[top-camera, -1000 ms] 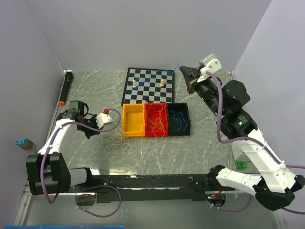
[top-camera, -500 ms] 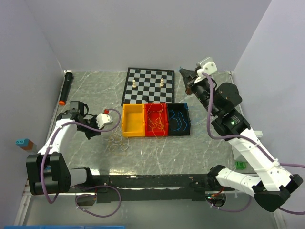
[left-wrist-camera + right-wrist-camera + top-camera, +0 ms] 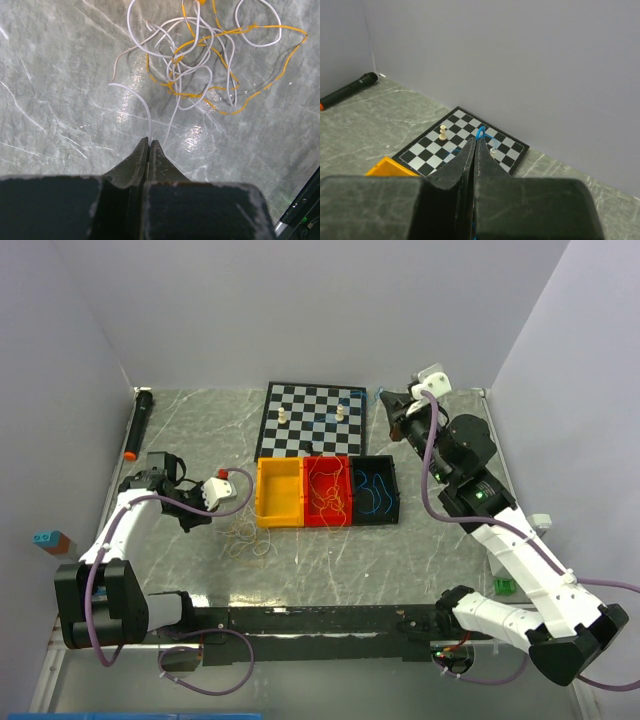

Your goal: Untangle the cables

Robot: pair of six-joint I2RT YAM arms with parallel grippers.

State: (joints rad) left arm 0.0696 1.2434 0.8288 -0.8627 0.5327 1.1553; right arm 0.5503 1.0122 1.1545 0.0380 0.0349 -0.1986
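A tangle of whitish and orange-yellow wires lies on the marble table; it also shows in the top view. My left gripper is shut on a whitish wire that leads from the tangle's near edge. In the top view the left gripper sits left of the tangle. My right gripper is shut on a blue wire and holds it in the air over the chessboard's far right corner. The blue wire trails faintly over the board.
Three trays stand in a row: yellow, red with orange-yellow wires, black with blue wires. A chessboard with two pale pieces lies behind them. A black microphone lies far left. Walls close the back and sides.
My right arm has turned and its gripper has shifted slightly down with the blue wire, which now hangs lower over the board. The left arm has not moved.
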